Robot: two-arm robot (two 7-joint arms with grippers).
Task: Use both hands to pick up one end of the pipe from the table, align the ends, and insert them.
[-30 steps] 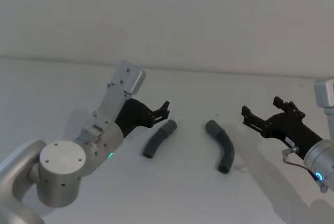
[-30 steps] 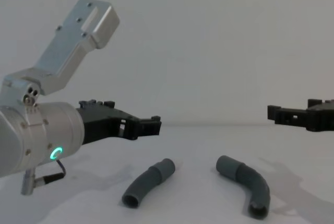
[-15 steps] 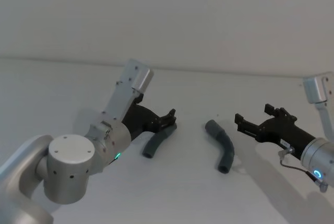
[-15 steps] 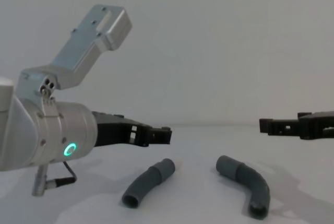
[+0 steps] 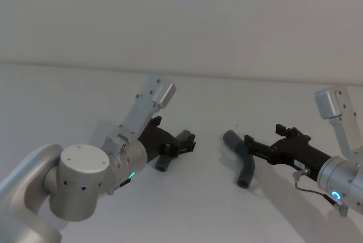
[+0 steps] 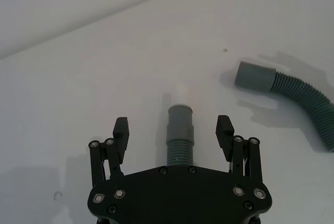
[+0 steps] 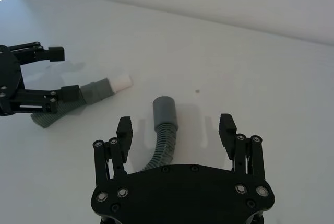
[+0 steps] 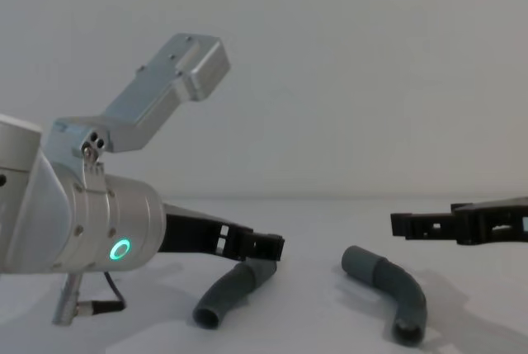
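Left pipe piece: a short, curved, dark-grey plastic tube with a ribbed middle. It lies flat on the table, left of centre, with its far cuff angled towards the other piece.
Right pipe piece: the matching dark-grey ribbed elbow, flat on the table right of centre. Its far cuff faces the left piece, apart from it with bare table between.
Left gripper: a black plastic two-finger claw on a silver-grey arm with a green ring light. It is spread wide and grips nothing. Its fingers sit either side of the left piece's far end, low and clear of it on both sides.
Right gripper: the same black claw, also spread wide and empty. It brackets the right piece's far end but, from the chest view, hovers above it.
Table: a plain matt white surface.
Step in hand: judged to be the approach – neither piece is grasped yet.
Risk, slipping: closing on a smooth round cuff off-centre could squirt the piece sideways.
Risk, sagging: a grip on the bendy ribs may let the free end droop, spoiling alignment.
Risk, blocked mouth: fingers set too far forward would cover the cuff – leaving nothing to insert.
Risk, table strike: descending too low could jam the fingertips on the surface.
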